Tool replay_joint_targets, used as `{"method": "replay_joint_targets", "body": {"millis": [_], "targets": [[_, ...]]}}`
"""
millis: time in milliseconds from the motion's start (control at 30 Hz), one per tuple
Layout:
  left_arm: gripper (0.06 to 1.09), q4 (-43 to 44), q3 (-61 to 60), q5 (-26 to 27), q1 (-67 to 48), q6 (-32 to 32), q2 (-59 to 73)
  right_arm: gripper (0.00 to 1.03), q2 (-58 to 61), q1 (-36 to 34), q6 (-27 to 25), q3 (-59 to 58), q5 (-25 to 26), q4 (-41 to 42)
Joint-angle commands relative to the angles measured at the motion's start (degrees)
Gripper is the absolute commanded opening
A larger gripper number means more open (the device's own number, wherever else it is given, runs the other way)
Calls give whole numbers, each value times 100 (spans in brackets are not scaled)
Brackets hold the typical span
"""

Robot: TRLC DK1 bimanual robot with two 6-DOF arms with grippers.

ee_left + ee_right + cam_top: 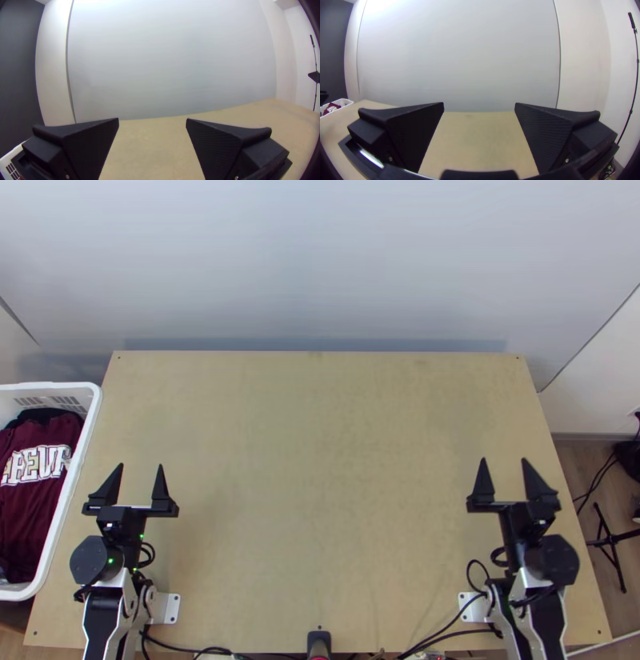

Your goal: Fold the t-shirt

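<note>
Left gripper [141, 466] and right gripper [504, 459], each with fingers spread apart, over a light wooden table [320, 484]; left of the left gripper, well apart from the right, a maroon shirt [32, 512] lies bunched in a white basket [72, 386]

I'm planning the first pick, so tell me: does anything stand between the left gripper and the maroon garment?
Yes. The white basket's raised side wall stands between the open left gripper, over the table, and the maroon garment inside. The gripper would probably need to go over it.
</note>
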Motion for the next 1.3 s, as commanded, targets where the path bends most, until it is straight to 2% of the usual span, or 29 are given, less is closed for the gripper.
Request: {"method": "replay_joint_targets", "body": {"millis": [0, 200, 367, 533, 633, 833, 1033, 1267], "targets": [[104, 30, 474, 9, 50, 35, 52, 99, 1560, 80, -227, 1394, 20, 236], [104, -40, 1678, 18, 155, 140, 1370, 99, 3028, 308, -297, 3037, 20, 43], [104, -875, 3111, 27, 173, -18, 2636, 99, 3616, 537, -385, 3811, 38, -54], [104, -2545, 5220, 36, 155, -264, 4472, 99, 4276, 598, -359, 4303, 179, -309], [104, -3169, 6301, 71, 120, -396, 5439, 99, 4636, 598, -235, 4496, 258, -388], [104, -3125, 7496, 97, 15, -950, 6520, 99, 5506, 510, -51, 5015, 346, -484], [104, -4127, 9026, 36, -47, -1248, 8058, 99, 6570, 563, 186, 6351, 363, -1240], [104, -3872, 9166, 27, -108, -1205, 8357, 99, 7123, 572, 459, 7001, 513, -1662]]}}
